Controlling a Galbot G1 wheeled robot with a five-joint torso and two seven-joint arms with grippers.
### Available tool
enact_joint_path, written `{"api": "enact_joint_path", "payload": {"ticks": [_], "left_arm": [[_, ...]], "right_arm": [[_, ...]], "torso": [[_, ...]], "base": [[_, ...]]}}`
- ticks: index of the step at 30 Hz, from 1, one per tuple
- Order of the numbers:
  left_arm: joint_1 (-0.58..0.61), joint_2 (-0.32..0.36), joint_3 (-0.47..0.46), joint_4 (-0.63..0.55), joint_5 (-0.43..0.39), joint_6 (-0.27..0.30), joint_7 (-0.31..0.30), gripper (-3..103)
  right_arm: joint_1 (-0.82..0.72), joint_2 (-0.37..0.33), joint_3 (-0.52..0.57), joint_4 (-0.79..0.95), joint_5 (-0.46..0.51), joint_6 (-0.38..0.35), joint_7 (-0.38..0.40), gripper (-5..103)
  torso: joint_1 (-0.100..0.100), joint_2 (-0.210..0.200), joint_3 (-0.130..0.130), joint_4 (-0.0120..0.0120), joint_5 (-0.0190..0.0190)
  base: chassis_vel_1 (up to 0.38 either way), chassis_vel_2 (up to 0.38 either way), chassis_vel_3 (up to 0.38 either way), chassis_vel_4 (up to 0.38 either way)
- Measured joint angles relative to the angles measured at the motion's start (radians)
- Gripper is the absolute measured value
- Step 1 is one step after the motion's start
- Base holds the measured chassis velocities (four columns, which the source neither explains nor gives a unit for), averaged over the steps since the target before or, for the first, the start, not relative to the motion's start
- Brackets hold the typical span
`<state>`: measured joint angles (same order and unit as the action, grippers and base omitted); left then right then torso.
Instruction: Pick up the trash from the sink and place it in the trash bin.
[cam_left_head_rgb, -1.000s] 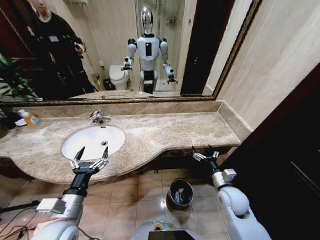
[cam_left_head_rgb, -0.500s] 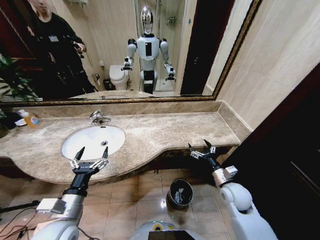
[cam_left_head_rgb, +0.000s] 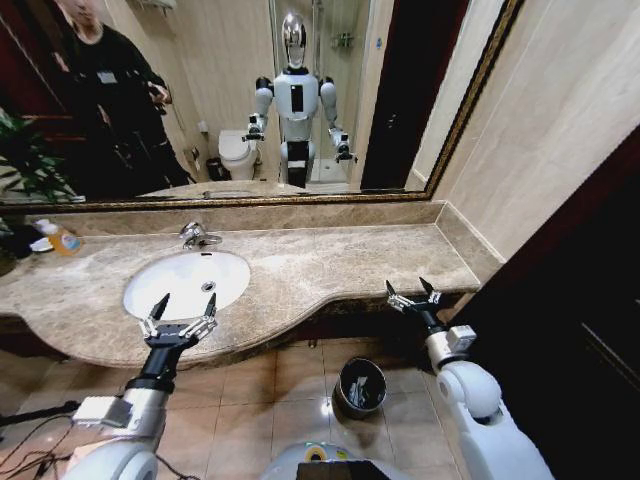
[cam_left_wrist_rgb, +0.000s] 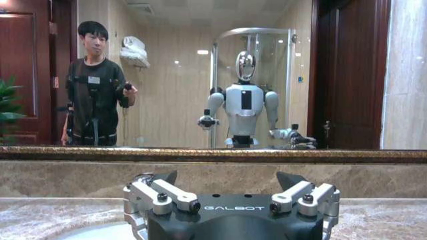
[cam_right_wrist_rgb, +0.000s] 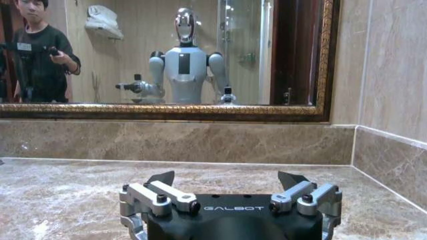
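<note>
Sink (cam_left_head_rgb: 186, 282) — left gripper (cam_left_head_rgb: 183, 312) agape before it, right gripper (cam_left_head_rgb: 413, 294) likewise.

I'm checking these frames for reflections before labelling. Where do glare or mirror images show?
Head view: the mirror reflects the robot, and a bright glare spot sits on the floor tiles beside the trash bin. Both wrist views: the mirror repeats the robot's reflection.
</note>
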<state>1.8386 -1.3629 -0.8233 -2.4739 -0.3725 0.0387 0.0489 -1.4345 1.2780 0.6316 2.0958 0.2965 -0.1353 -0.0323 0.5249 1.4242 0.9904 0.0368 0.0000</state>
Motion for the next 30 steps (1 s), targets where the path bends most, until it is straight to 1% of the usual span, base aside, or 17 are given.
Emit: {"api": "enact_joint_path", "payload": {"ticks": [30], "left_arm": [[0.000,0.000,0.000,0.000,0.000,0.000,0.000,100]], "right_arm": [[0.000,0.000,0.000,0.000,-0.003,0.001,-0.003,100]], "torso": [[0.000,0.000,0.000,0.0000,0.0000]], "base": [[0.000,0.000,0.000,0.000]]}}
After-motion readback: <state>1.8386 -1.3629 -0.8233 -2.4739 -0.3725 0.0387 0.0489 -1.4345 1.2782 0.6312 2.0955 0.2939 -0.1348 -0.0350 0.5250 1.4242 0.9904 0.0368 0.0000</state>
